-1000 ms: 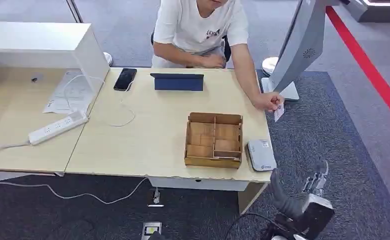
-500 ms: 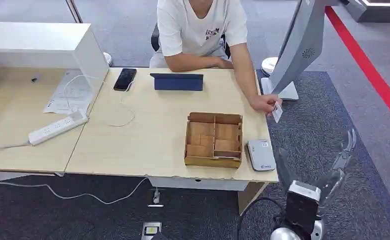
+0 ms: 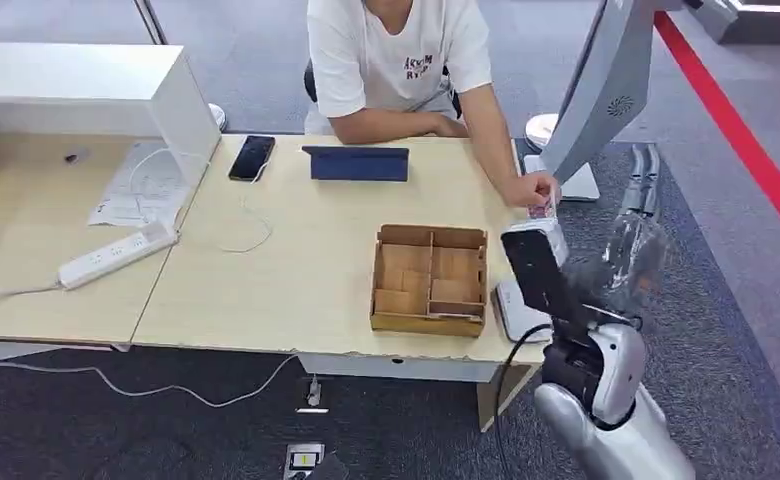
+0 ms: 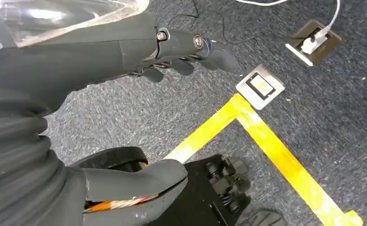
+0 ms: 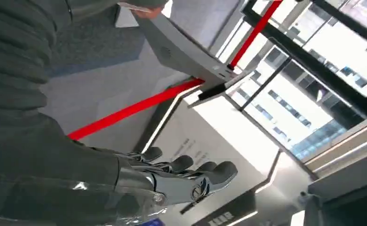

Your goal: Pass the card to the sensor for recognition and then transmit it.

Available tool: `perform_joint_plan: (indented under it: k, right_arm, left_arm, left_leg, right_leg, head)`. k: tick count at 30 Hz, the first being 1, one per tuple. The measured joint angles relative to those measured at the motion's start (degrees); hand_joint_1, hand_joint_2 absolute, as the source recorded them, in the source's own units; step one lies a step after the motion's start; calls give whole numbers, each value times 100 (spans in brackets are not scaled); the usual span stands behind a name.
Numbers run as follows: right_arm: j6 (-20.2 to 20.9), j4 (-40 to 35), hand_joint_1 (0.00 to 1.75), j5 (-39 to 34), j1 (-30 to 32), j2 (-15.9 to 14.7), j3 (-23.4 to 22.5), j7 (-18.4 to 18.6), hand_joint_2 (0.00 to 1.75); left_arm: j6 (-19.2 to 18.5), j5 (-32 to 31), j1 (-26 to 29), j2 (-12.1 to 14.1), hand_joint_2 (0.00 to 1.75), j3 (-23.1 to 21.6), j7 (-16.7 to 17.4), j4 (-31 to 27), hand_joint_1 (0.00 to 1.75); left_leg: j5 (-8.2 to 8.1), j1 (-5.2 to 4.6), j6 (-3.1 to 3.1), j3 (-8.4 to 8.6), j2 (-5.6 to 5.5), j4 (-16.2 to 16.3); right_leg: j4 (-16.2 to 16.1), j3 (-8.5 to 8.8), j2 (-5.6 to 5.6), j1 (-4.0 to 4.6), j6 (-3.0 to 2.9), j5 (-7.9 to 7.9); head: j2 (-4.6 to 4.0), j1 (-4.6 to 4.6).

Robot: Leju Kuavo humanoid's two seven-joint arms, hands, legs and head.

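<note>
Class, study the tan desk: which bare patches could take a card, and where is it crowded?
Free: the wide patch between the power strip and the wooden box, and the strip between tablet and box. Crowded: the desk's right edge, with the reader, the right hand and the person's hand.

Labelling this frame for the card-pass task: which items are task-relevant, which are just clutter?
Task-relevant:
- card, pinched by the person's hand
- sensor at the table edge, partly hidden
- right hand, raised, empty

Clutter:
- wooden divider box
- phone
- tablet case
- power strip
- papers
</note>
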Motion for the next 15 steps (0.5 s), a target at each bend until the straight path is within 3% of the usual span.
perform_joint_plan:
  k: [6, 15]
  right_arm:
    - [918, 461, 0, -138, -473, -356, 510, 140, 175]
    - [1644, 1296, 0, -278, -975, -490, 1041, 140, 175]
  left_arm:
    - [-191, -81, -92, -44, 175, -65, 39, 64, 0]
    - [-356, -83, -162, -120, 175, -92, 48, 201, 0]
  left_leg:
    - [-1, -2, 0, -6, 3, 0]
    - [0, -2, 1, -8, 3, 0]
  right_leg:
    - [-1, -6, 1, -1, 0, 0]
    - [0, -8, 1, -1, 0, 1]
  head:
    - [0, 0]
    - [0, 2]
